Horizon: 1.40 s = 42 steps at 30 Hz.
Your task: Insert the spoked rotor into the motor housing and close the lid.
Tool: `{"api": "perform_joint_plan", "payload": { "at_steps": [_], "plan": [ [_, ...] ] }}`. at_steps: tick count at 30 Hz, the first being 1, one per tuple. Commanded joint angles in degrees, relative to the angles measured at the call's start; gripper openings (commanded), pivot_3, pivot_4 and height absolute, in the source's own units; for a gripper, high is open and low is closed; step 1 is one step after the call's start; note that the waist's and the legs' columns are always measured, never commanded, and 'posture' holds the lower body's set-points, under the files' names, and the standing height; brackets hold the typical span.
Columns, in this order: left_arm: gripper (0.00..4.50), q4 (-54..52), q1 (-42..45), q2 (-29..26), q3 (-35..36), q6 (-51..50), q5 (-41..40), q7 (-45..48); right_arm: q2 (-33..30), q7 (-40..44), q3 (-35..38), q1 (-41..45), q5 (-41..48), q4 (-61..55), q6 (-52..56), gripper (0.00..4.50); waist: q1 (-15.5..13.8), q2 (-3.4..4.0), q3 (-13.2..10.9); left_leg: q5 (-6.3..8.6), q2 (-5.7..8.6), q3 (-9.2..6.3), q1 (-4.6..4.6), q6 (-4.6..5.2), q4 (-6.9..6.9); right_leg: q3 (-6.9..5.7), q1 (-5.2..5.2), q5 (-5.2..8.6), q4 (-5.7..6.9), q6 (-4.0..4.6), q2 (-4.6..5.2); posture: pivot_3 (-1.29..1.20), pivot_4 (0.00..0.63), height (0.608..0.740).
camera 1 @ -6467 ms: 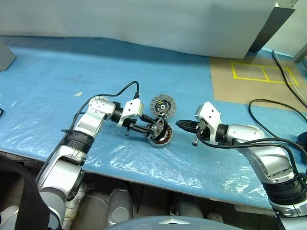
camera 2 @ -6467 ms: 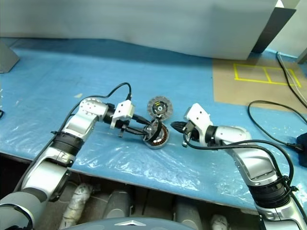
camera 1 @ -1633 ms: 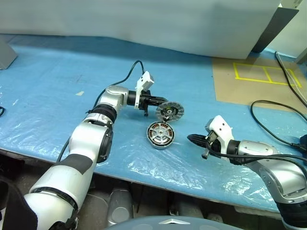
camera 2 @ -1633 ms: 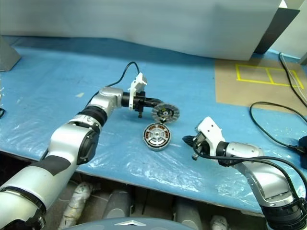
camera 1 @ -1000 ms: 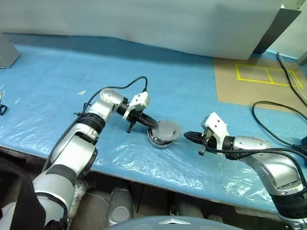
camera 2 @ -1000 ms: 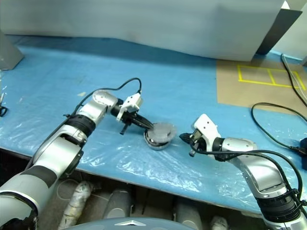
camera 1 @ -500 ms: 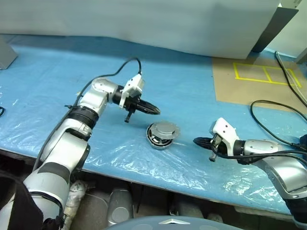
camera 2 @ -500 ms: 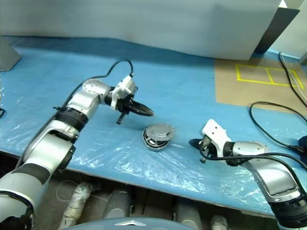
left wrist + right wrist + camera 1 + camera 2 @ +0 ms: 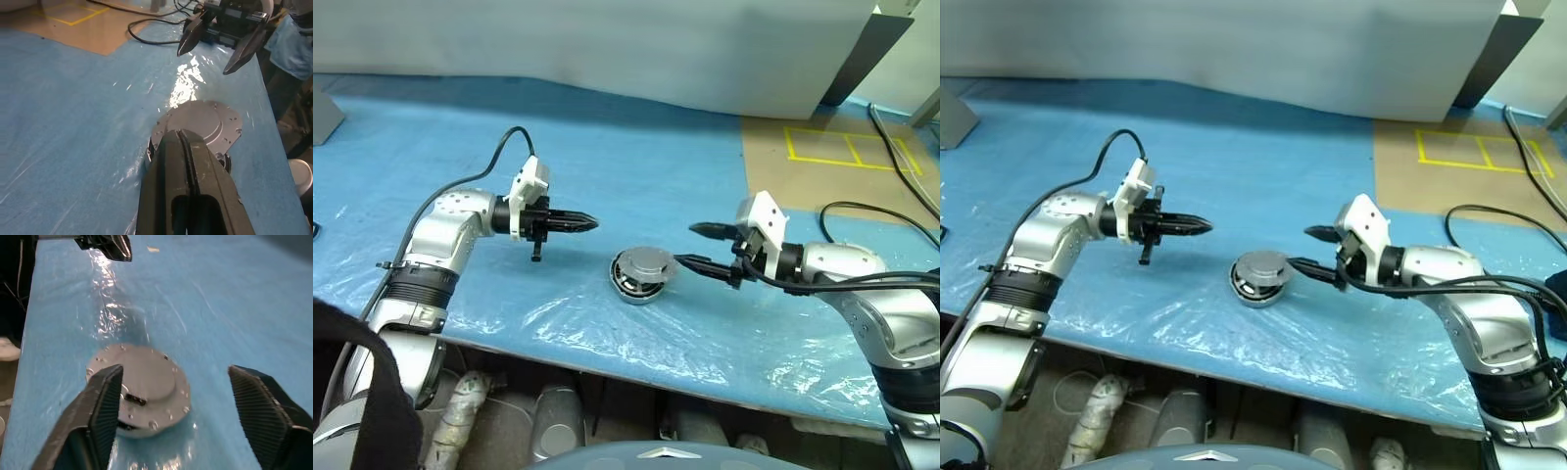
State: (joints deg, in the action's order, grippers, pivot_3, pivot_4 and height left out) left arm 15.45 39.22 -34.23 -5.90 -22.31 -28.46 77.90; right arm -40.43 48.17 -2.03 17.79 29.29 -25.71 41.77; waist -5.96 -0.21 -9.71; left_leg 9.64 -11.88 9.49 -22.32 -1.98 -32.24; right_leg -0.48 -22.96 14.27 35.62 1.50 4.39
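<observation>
Lid (image 9: pixel 649 261) now sits on housing (image 9: pixel 631 283), slightly off-centre, mid-counter (image 9: pixel 431 137). Your left gripper (image 9: pixel 588 223) has let go and pulled back left of housing, fingers shut, empty. Right gripper (image 9: pixel 695 246) just opened wide beside lid. You likely still need to seat lid.

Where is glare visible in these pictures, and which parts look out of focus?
Left wrist view: bright glare on the plastic sheet beyond the lid; the near left gripper looks soft. Right wrist view: glare streaks on the sheet; the right gripper is blurred.
</observation>
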Motion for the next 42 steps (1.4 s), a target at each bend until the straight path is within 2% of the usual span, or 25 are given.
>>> {"api": "perform_joint_plan", "payload": {
  "at_steps": [1, 9, 20, 21, 23, 26, 38, 42],
  "plan": [
    [0.0, -6.54, -2.51, 0.42, 2.25, -3.05, -1.98, -2.98, 1.56, 1.71, -4.32, 3.28, -1.79, 3.53, -2.0, 4.49, 0.28, 0.01, 0.0, 0.0, 0.01, 0.0, 0.0, 0.0, 0.01, 0.01, -0.01, 0.0, 0.0, 0.0, 0.0, 0.0, 0.15, 0.74],
    [0.0, -10.79, -5.29, 1.33, 3.38, -6.89, -3.34, -6.32, 5.18, 4.88, -11.12, 8.36, -5.84, 12.76, -4.61, 4.49, 0.48, 0.01, 0.0, 0.0, 0.0, 0.0, -0.04, 0.0, 0.01, 0.01, -0.08, 0.0, 0.05, 0.0, -0.03, 0.0, 0.15, 0.74],
    [0.0, -10.56, -5.0, 2.83, 3.41, -7.83, -3.35, -7.74, 6.64, 5.51, -14.13, 4.93, -11.29, 19.65, -8.96, 4.49, 0.47, 0.0, 0.0, -0.01, 0.0, 0.0, -0.06, 0.01, -0.06, 0.02, -0.08, 0.0, 0.07, 0.0, -0.03, 0.0, 0.15, 0.74],
    [0.0, -10.27, -4.81, 2.96, 3.31, -7.63, -3.18, -7.74, 6.77, 5.51, -14.22, 4.61, -11.44, 19.65, -9.26, 4.2, 0.47, 0.0, 0.0, -0.01, 0.0, 0.0, -0.03, 0.01, -0.06, 0.03, -0.05, 0.0, 0.07, 0.0, -0.03, 0.0, 0.15, 0.74],
    [0.0, -9.89, -4.57, 3.19, 3.19, -7.43, -2.95, -7.76, 6.89, 5.52, -14.74, 4.0, -12.08, 19.34, -10.09, 3.94, 0.47, 0.0, 0.01, -0.01, 0.0, 0.0, -0.02, 0.01, -0.07, 0.03, -0.04, 0.0, 0.07, 0.0, -0.03, 0.0, 0.15, 0.74],
    [0.0, -9.41, -4.42, 3.45, 3.07, -7.23, -2.63, -7.73, 7.64, 5.03, -14.92, 3.98, -12.44, 18.7, -10.28, 3.01, 0.48, 0.0, 0.01, -0.01, 0.0, 0.0, 0.02, 0.01, -0.08, 0.04, -0.01, 0.0, 0.08, 0.0, -0.03, 0.0, 0.15, 0.74],
    [0.0, -8.22, -4.43, 4.59, 3.15, -6.31, -1.75, -7.83, 11.51, 4.2, -12.79, 10.72, -9.56, 13.28, -4.45, 2.97, 0.62, 0.0, 0.0, -0.02, 0.01, 0.04, 0.08, 0.03, -0.1, 0.12, -0.01, 0.0, 0.1, 0.01, -0.04, 0.0, 0.15, 0.74],
    [0.0, -7.81, -4.7, 5.06, 3.16, -5.79, -1.49, -7.97, 11.08, 4.3, -13.36, 11.38, -10.69, 12.31, -4.05, 2.97, 0.54, 0.0, 0.01, -0.02, 0.0, 0.03, -0.04, 0.03, -0.07, 0.08, -0.11, -0.01, 0.1, 0.0, -0.05, 0.0, 0.15, 0.74]
  ]
}}
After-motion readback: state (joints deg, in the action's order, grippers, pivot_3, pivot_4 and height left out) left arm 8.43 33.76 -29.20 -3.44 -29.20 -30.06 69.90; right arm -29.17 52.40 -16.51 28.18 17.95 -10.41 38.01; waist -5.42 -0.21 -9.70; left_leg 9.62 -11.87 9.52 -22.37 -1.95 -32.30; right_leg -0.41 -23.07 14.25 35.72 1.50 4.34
